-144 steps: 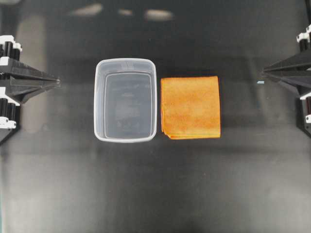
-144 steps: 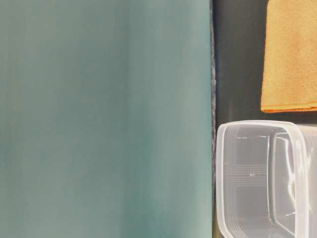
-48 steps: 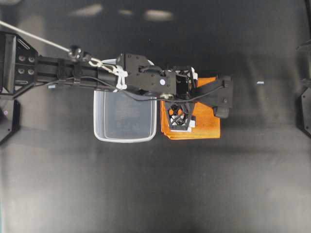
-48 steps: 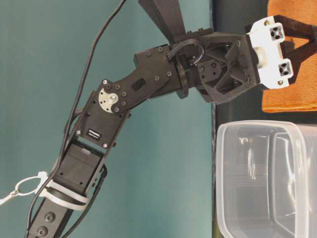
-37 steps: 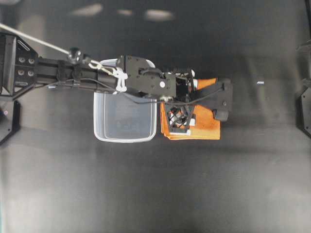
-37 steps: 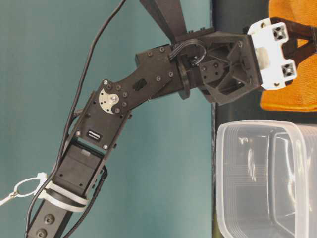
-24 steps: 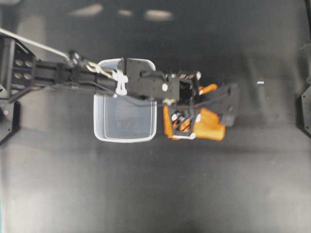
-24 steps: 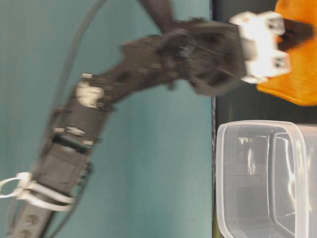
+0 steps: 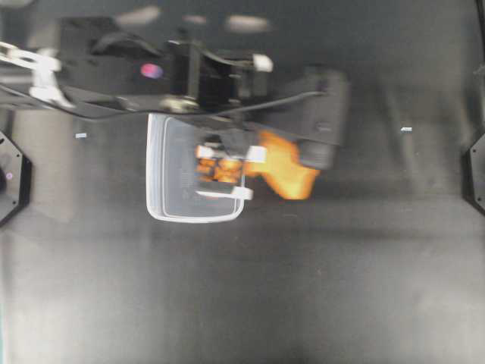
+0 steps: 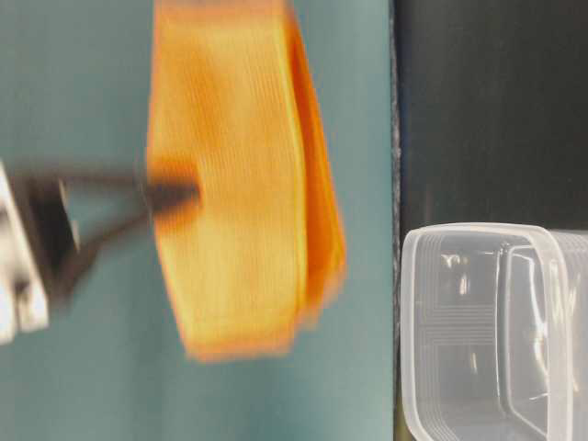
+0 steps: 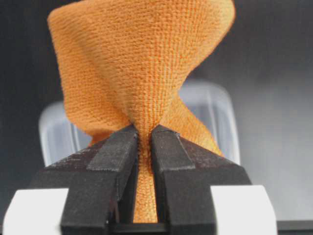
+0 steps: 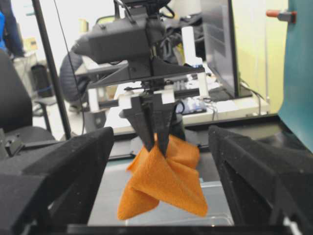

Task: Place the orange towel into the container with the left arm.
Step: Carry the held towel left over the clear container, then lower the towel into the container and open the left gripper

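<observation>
Black matte tabletop (image 9: 318, 288) fills the overhead view, with a teal backdrop (image 10: 83, 386) behind the table-level view. Left arm (image 9: 98, 95), blurred by motion, extends from the left edge across the upper part of the overhead view. Left gripper (image 11: 145, 142) is clenched on the orange towel (image 11: 142, 73): the two black fingers (image 11: 115, 156) pinch a narrow gathered fold of the cloth between their inner faces, and the fabric fans out wider beyond the fingertips. In the right wrist view the same gripper (image 12: 152, 139) points downward, and the towel (image 12: 164, 183) hangs below the fingertips as a bunched, pointed mass, clear of the table. Overhead, the towel (image 9: 284, 167) appears just beside the right-hand rim of the container (image 9: 155, 163), with the gripper (image 9: 221, 168) over the container's right half; orange shows through the lattice of the gripper. At table level the towel (image 10: 243, 175) is seen in the air against the backdrop, well apart from the container (image 10: 487, 331), held at one point by a blurred dark finger (image 10: 170, 195). Container is clear, upright and rests on the tabletop; part of its pale rim (image 11: 215, 112) shows behind the towel in the left wrist view. Right gripper (image 12: 159, 196) frames its own camera view with both black fingers (image 12: 58, 161) spread wide, grasping nothing.
</observation>
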{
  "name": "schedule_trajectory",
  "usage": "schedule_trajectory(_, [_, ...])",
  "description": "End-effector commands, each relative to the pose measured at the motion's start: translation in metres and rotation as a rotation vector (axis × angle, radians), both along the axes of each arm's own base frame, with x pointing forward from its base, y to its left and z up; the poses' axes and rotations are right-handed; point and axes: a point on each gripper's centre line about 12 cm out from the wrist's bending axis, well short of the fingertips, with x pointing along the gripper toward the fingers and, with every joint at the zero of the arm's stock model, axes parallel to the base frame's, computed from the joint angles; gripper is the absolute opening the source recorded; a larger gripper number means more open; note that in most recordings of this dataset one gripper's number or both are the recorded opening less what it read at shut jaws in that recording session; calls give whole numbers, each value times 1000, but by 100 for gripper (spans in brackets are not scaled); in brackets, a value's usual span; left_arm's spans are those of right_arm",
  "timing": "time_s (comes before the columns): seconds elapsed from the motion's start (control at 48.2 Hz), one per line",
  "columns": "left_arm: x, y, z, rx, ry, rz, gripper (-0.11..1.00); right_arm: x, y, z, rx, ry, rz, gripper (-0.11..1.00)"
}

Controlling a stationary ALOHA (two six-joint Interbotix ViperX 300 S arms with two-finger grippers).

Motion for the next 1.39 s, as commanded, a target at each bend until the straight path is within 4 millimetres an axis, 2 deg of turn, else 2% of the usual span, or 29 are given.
schedule_trajectory(0.0, [-24, 5, -6, 2, 27, 13, 6, 1, -1, 3, 0, -5, -6, 76])
schedule_trajectory(0.208, [-54, 15, -51, 2, 20, 30, 6, 1, -1, 3, 0, -9, -6, 76])
schedule_trajectory(0.27, [-65, 19, -69, 1, 9, 38, 6, 1, -1, 3, 0, -9, -6, 76])
schedule_trajectory(0.332, [-69, 21, -85, 2, -30, 37, 6, 1, -1, 3, 0, -9, -6, 76])
schedule_trajectory(0.478, [-67, 20, -106, 1, -102, 32, 6, 1, -1, 3, 1, -5, -6, 76])
schedule_trajectory(0.664, [-60, 19, -113, 2, -96, 24, 6, 1, -1, 3, 1, -5, -6, 76])
schedule_trajectory(0.997, [-61, 21, -119, 7, -75, 14, 6, 1, -1, 2, 0, -2, -6, 76])
schedule_trajectory(1.059, [-61, 22, -124, 4, -62, 26, 15, 2, -1, 1, 0, 2, -6, 76])
schedule_trajectory(1.163, [-62, 22, -130, 4, -36, 24, 46, 2, -1, 1, 2, 1, -6, 76])
schedule_trajectory(1.204, [-61, 22, -129, 3, -34, 23, 61, 2, -1, 2, 2, 0, -6, 76])
schedule_trajectory(1.287, [-60, 23, -123, 7, -34, 19, 82, 1, -1, 2, 1, -5, -6, 76])
schedule_trajectory(1.37, [-56, 22, -113, 9, -37, 12, 91, 2, -1, 2, 0, -2, -6, 76])
